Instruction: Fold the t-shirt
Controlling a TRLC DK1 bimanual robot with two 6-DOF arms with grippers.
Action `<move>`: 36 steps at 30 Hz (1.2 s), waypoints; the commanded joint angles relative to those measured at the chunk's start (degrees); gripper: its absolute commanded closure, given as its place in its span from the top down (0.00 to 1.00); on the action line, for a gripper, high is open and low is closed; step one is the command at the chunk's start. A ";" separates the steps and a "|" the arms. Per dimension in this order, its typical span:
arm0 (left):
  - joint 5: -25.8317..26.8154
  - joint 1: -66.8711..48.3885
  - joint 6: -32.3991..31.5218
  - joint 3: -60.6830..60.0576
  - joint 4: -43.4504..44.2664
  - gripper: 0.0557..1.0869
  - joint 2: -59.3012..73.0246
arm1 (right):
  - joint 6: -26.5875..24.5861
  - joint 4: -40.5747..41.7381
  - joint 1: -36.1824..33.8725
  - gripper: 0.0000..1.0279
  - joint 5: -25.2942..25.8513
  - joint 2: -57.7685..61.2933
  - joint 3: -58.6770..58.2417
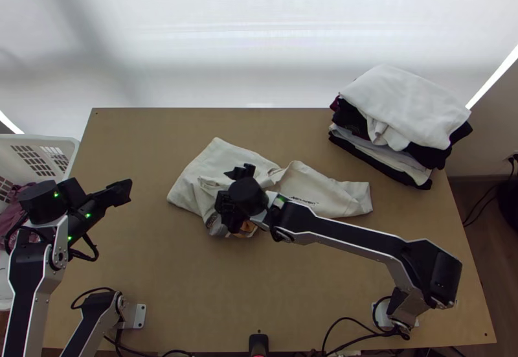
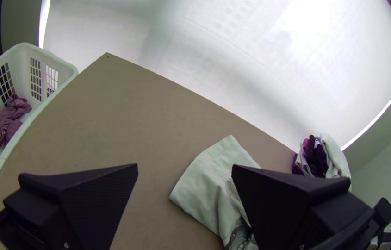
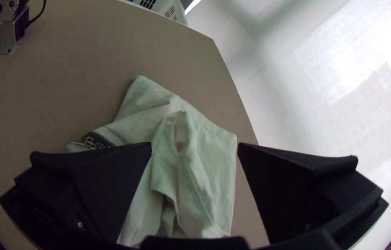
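**T-shirt lay bunched mid-table, ungripped**

Left gripper was released, well left of it. Right gripper was over the cloth, fingers wide apart. Clothes stack sat far right.

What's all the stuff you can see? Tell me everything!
t-shirt: 1, off-white, rumpled mid-table
clothes pile: 1, white, grey, black, far right corner
table: 1, light wood, under the t-shirt
basket: 1, white, left of table
purple clothing: at least 1, in the basket
backdrop: 1, white, behind table
cables: several, black, near edge
arms: 2, silver-grey and black, left and right
left gripper: 1, black, table's left
right gripper: 1, black, above t-shirt
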 commanded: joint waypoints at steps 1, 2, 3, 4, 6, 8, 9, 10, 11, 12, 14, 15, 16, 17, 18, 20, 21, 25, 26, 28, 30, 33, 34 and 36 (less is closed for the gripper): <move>0.15 0.87 0.91 -1.57 0.51 0.96 -0.73 | 0.81 2.40 -0.27 0.51 0.58 1.67 1.05; 0.24 0.87 0.91 -1.75 0.51 0.96 -0.91 | 0.81 3.19 -0.36 0.41 0.58 1.94 0.96; 0.24 0.96 0.91 -1.83 0.51 0.96 -1.09 | 0.99 3.36 -0.54 0.33 0.58 2.20 0.96; 0.33 0.96 0.91 -1.92 0.51 0.96 -1.09 | 0.99 3.36 -0.80 0.29 0.58 2.38 0.87; 0.33 0.96 0.91 -2.27 0.51 0.96 -1.44 | 1.25 3.28 -1.24 0.29 0.58 2.73 0.96; 0.41 0.96 0.91 -2.36 0.51 0.96 -1.44 | 1.25 3.01 -1.68 0.29 0.49 3.34 1.22; 0.41 0.96 0.91 -2.45 0.51 0.96 -1.53 | 1.25 2.93 -2.03 0.29 0.49 3.52 1.22; 0.41 1.05 0.91 -2.54 0.51 0.96 -1.61 | 1.25 2.93 -2.21 0.29 0.31 3.78 1.22; 0.41 1.05 0.91 -2.54 0.51 0.96 -1.61 | 1.25 2.93 -2.47 0.29 0.22 4.05 1.31; 0.41 1.14 0.91 -2.63 0.51 0.96 -1.61 | 1.25 2.93 -2.74 0.29 0.14 4.40 1.57; 0.41 1.05 0.91 -2.63 0.51 0.96 -1.70 | 1.25 2.40 -2.91 0.30 -0.04 5.19 2.19; 0.50 1.05 0.91 -2.63 0.51 0.96 -1.70 | 1.25 2.22 -3.00 0.33 -0.04 5.54 2.54; 0.50 1.05 0.91 -2.63 0.51 0.96 -1.70 | 1.25 2.13 -3.09 0.39 -0.04 5.98 2.80; 0.50 1.05 0.91 -2.71 0.51 0.96 -1.61 | 1.25 1.96 -3.09 0.46 -0.13 6.42 3.07; 0.50 1.05 0.91 -2.71 0.59 0.96 -1.61 | 1.17 1.78 -3.09 0.48 -0.13 6.60 3.15; 0.50 1.14 0.91 -2.63 0.68 0.96 -1.61 | 1.17 1.96 -3.09 0.48 -0.22 7.03 3.51; 0.41 1.14 0.91 -2.63 0.77 0.96 -1.61 | 1.17 1.87 -3.09 0.48 -0.22 7.12 3.68; 0.41 1.31 0.91 -2.98 0.86 0.96 -1.61 | 1.25 1.52 -2.91 0.48 -0.22 7.21 4.30; 0.41 1.40 0.91 -3.06 0.86 0.96 -1.61 | 1.25 1.52 -3.00 0.48 -0.22 7.30 4.39; 0.50 1.58 0.82 -3.33 0.95 0.96 -1.61 | 1.34 1.96 -3.09 0.48 -0.22 7.56 4.21; 0.50 1.66 0.82 -3.33 0.95 0.96 -1.61 | 1.43 2.05 -3.26 0.48 -0.22 8.27 4.56; 0.50 1.93 0.82 -3.33 0.86 0.96 -1.61 | 1.61 1.96 -3.61 0.48 -0.30 9.32 5.00; 0.50 2.01 0.82 -3.33 0.86 0.96 -1.61 | 1.61 1.96 -3.70 0.48 -0.30 9.58 4.91; 0.50 2.19 0.82 -3.24 0.95 0.96 -1.61 | 1.61 1.96 -3.79 0.48 -0.30 9.76 4.82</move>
